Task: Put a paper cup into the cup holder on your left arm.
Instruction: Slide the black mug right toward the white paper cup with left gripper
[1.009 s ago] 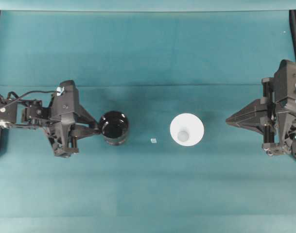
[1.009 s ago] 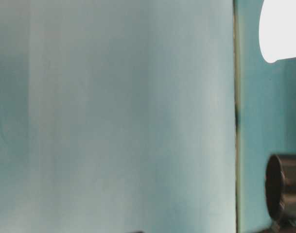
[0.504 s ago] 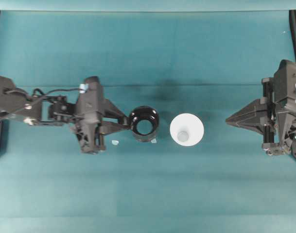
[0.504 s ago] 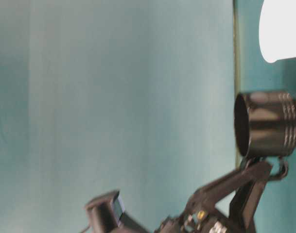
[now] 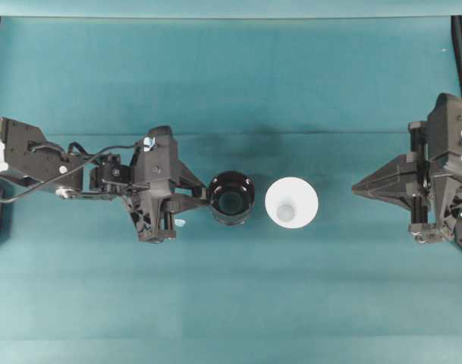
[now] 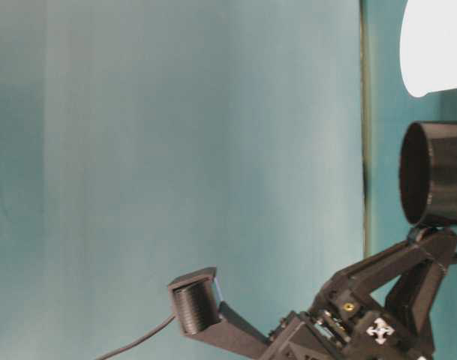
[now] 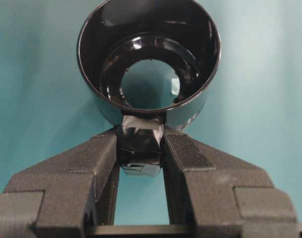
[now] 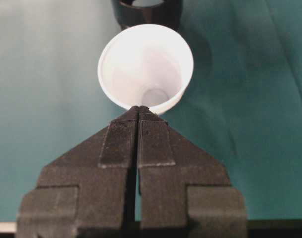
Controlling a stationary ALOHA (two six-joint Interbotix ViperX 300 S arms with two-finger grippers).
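Teal surface [image 5: 231, 76], two arms facing each other, holder and cup between them.

The left claw [image 5: 199, 199] pinches the black holder [image 5: 231, 199] by its taped side knob, mouth up and clear of the cloth, probably so a cup can drop in from above; the holder is empty, its bottom open to the teal beneath. The right claw [image 5: 358, 188] sits well to the right, pressed together on nothing. The white cup [image 5: 291, 202] stands upright and empty just right of the holder, not yet picked up.
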